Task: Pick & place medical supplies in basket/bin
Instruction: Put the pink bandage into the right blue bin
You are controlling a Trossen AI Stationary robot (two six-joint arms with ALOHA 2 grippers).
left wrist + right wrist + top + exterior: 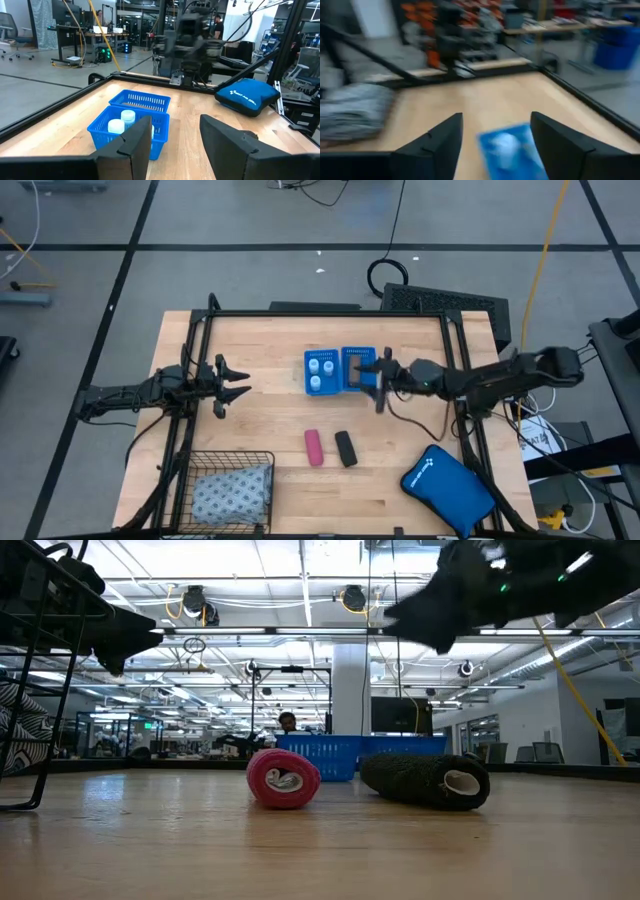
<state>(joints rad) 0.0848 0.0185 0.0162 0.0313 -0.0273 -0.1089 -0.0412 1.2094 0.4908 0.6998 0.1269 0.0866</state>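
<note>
The right tool (381, 380) hangs open and empty over the blue tray (340, 370) — the left tool (232, 381), also open, waits well apart.

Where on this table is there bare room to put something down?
The widest bare wood lies between the left hand and the blue tray. Another patch sits between the wire basket and the pink roll. It is crowded around the tray, where the right hand hovers, and by the blue pouch.
</note>
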